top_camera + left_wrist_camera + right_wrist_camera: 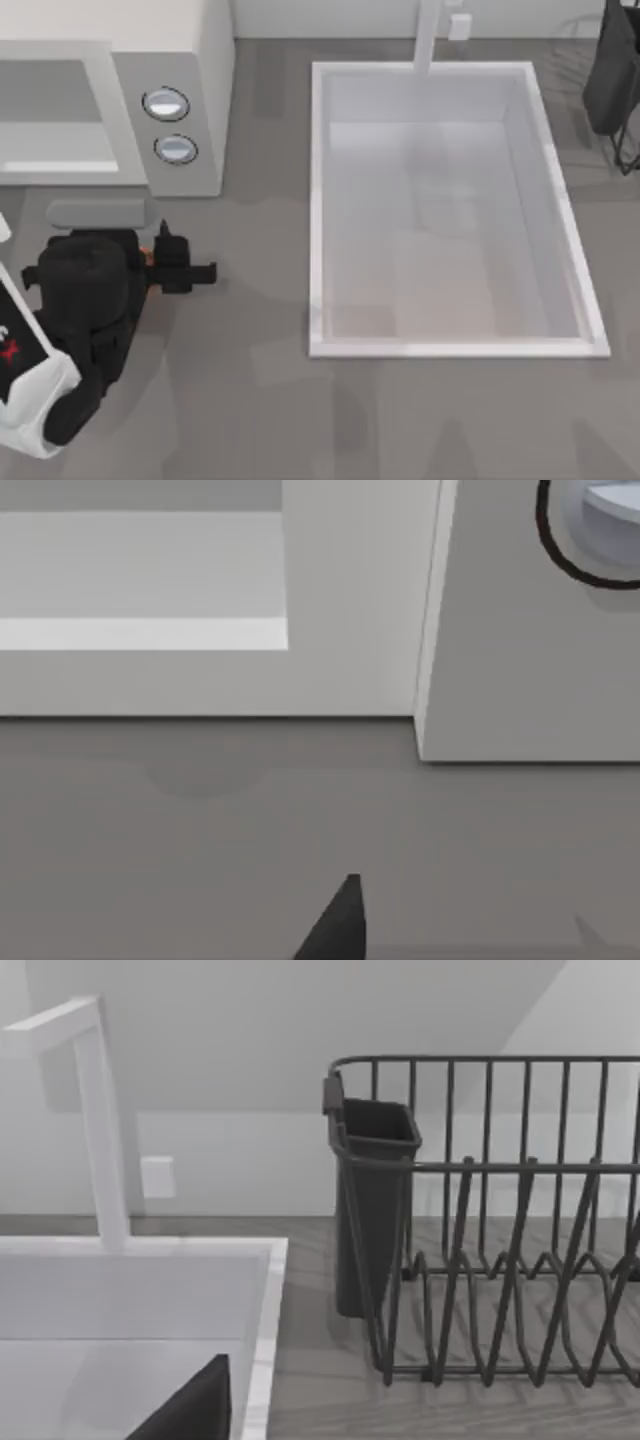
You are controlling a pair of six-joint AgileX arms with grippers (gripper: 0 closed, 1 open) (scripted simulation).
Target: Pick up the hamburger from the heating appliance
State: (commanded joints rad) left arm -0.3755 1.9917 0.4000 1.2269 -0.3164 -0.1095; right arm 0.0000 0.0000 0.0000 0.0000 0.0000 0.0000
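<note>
My left claw (185, 268) sits low over the worktop (260, 400), just in front of the microwave (190, 60). An orange speck, apparently the hamburger (148, 256), shows beside it; grip state cannot be told.

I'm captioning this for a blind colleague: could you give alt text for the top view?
The left arm's end effector sits low in front of the white heating appliance, a sliver of orange hamburger showing beside it. A large white sink basin lies to the right on the grey table.
</note>
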